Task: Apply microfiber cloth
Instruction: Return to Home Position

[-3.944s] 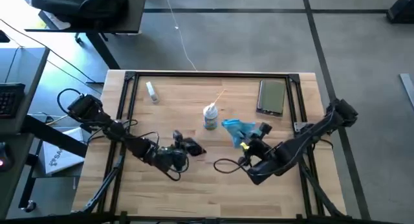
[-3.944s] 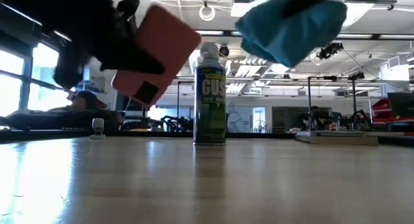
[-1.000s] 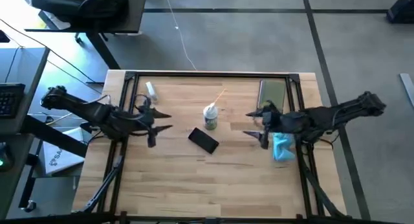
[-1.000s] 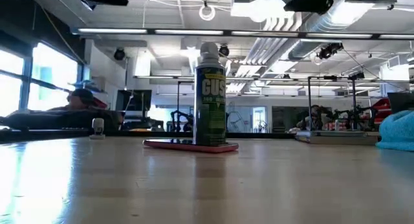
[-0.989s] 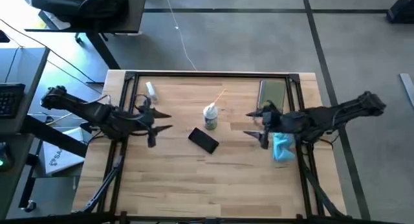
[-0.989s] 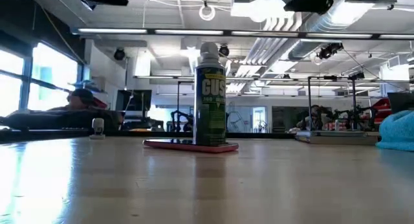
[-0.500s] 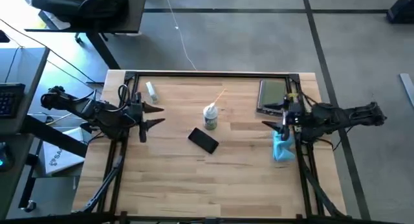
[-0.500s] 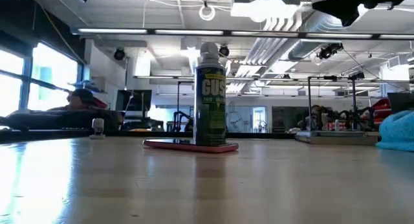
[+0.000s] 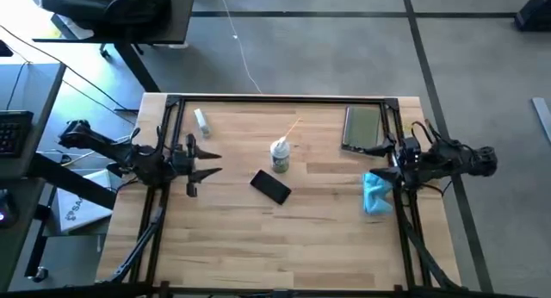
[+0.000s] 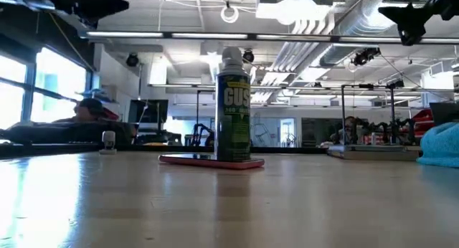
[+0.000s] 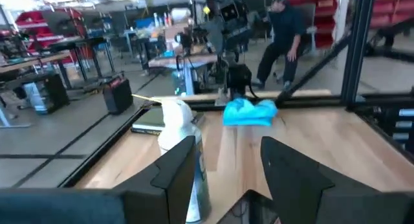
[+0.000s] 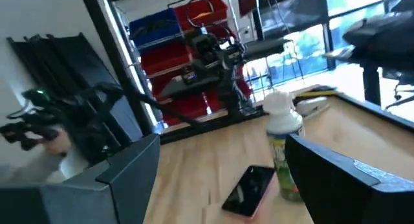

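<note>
**Cloth** (image 9: 376,195): turquoise, rumpled. It lies loose on the table (image 9: 258,238) near the right edge, and nothing holds it. By my reckoning it is set aside there because the wiping is finished.

**Phone** (image 9: 271,186): flat on the wood at mid-table, just beside the spray can (image 9: 280,156). Nothing grips either one.

**Left gripper** (image 9: 209,163): over the table's left edge, well apart from the phone. Its jaws are spread wide and hold nothing.

**Right gripper** (image 9: 385,160): over the right edge, just beside the cloth's far end. Its jaws are also spread wide and hold nothing.

**Note**: both arms sit out at the sides with empty jaws. That looks to me like parking, not reaching.
</note>
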Action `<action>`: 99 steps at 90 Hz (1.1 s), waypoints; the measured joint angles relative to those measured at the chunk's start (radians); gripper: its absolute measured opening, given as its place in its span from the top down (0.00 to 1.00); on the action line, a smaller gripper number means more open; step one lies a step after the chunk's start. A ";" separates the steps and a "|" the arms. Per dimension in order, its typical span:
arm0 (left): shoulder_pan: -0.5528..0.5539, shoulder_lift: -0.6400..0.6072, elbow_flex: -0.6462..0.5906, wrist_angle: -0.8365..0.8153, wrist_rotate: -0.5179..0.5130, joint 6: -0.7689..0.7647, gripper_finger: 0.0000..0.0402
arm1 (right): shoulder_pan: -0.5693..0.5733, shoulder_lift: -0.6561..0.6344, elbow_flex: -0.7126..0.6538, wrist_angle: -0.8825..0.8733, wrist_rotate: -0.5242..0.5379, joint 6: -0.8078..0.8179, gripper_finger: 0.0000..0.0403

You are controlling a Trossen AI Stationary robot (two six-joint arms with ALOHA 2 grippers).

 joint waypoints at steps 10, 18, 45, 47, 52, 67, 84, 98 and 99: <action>0.000 -0.068 -0.087 0.116 0.050 -0.063 0.62 | 0.000 0.010 0.000 -0.027 0.082 0.016 0.25; 0.000 -0.113 -0.128 0.132 0.121 -0.074 0.62 | 0.000 0.024 0.000 -0.076 0.155 0.049 0.25; 0.000 -0.154 -0.211 0.223 0.140 -0.102 0.62 | 0.000 0.020 -0.156 0.047 0.258 0.184 0.25; 0.000 -0.154 -0.212 0.222 0.140 -0.105 0.62 | 0.000 0.020 -0.170 0.051 0.258 0.192 0.25; 0.000 -0.154 -0.212 0.227 0.138 -0.108 0.62 | 0.000 0.022 -0.193 0.051 0.256 0.208 0.25; 0.000 -0.155 -0.212 0.247 0.124 -0.124 0.62 | 0.000 0.023 -0.205 0.067 0.248 0.207 0.25; 0.000 -0.155 -0.212 0.273 0.021 -0.116 0.62 | 0.000 0.023 -0.205 0.110 0.248 0.263 0.25; 0.000 -0.155 -0.212 0.324 -0.119 -0.106 0.62 | 0.000 0.023 -0.205 0.096 0.247 0.276 0.25; 0.000 -0.155 -0.212 0.328 -0.127 -0.101 0.62 | 0.000 0.023 -0.205 0.094 0.248 0.279 0.25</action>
